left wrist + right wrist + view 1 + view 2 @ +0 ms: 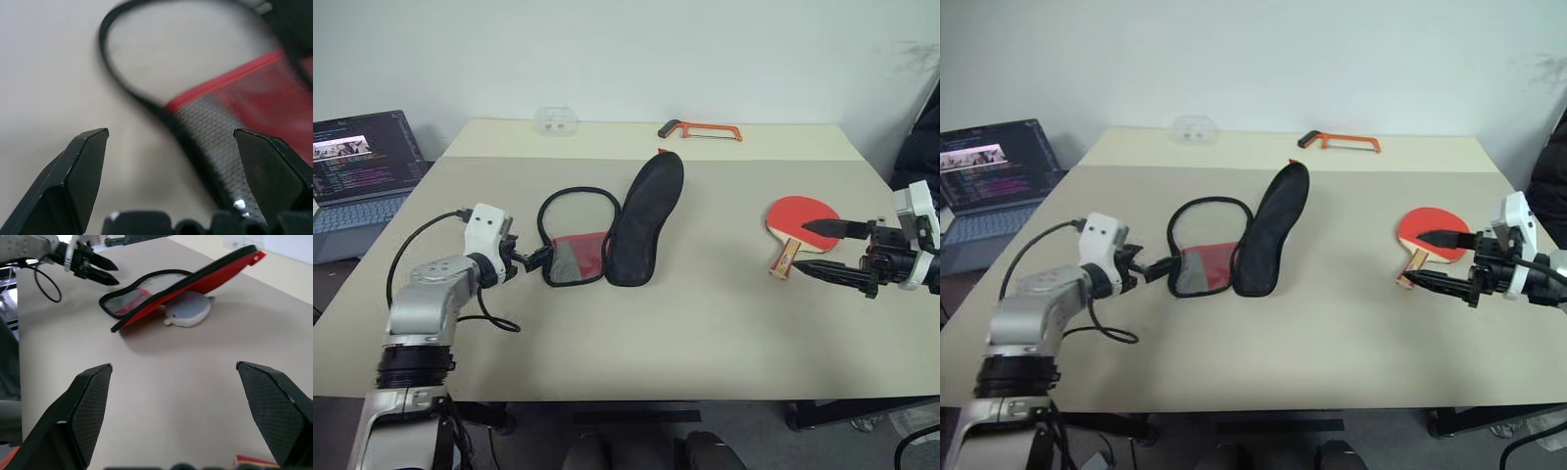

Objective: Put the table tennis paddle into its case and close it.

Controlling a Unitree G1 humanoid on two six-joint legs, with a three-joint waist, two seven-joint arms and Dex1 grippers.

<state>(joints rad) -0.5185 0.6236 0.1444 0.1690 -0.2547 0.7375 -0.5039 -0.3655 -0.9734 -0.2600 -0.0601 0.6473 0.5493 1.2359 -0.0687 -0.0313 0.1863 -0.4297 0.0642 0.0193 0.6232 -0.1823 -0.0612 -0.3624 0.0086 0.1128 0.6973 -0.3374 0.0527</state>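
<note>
Red rubber faces up on the paddle [800,219], which lies flat on the table [705,313] at the right, just beside the right gripper [827,250], jaws spread wide and empty, likely lined up to take the handle. Mid-table, the case [607,235] gapes unzipped, one flap propped up, ready for loading. Next to its mesh end hovers the left gripper [540,258], also wide and empty, probably to steady it.

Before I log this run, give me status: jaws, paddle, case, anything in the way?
Both jaws open, empty. Left gripper at the case, unzipped, flap propped up. Right gripper over the paddle handle. Small grey object under the flap.
</note>
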